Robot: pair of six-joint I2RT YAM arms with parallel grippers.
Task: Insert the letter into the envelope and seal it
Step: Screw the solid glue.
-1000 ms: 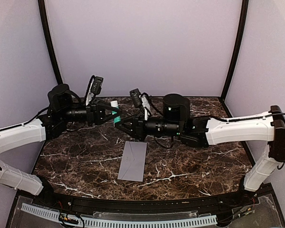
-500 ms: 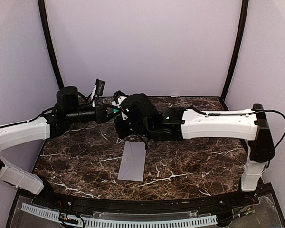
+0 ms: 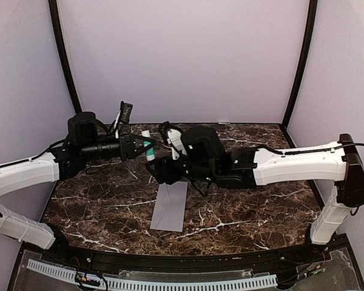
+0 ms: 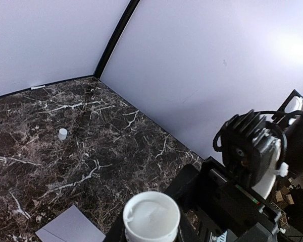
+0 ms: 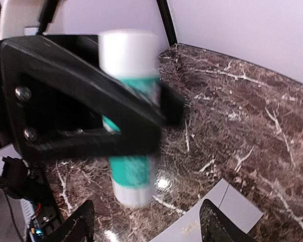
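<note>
The grey envelope [image 3: 170, 206] lies flat on the marble table [image 3: 261, 212], its flap along the left long side. The right wrist view shows one of its corners [image 5: 219, 214], and the left wrist view another [image 4: 70, 229]. The letter is not in view. My left gripper [image 3: 144, 148] is shut on a white and teal glue stick [image 3: 148, 148], holding it upright above the table behind the envelope. Seen from the left wrist, the stick's white top [image 4: 151, 217] faces the camera. My right gripper [image 5: 149, 224] stands open just below and in front of the glue stick [image 5: 131, 156], touching nothing.
A small white cap [image 4: 63, 133] sits on the marble far from the arms. The right arm's wrist [image 4: 255, 151] is close beside the left gripper. Lilac walls close off the table at the back and sides.
The right gripper has opened and drawn back slightly from the glue stick, its wrist turning meanwhile. The left gripper keeps holding the stick in nearly the same place. The envelope has not moved.
</note>
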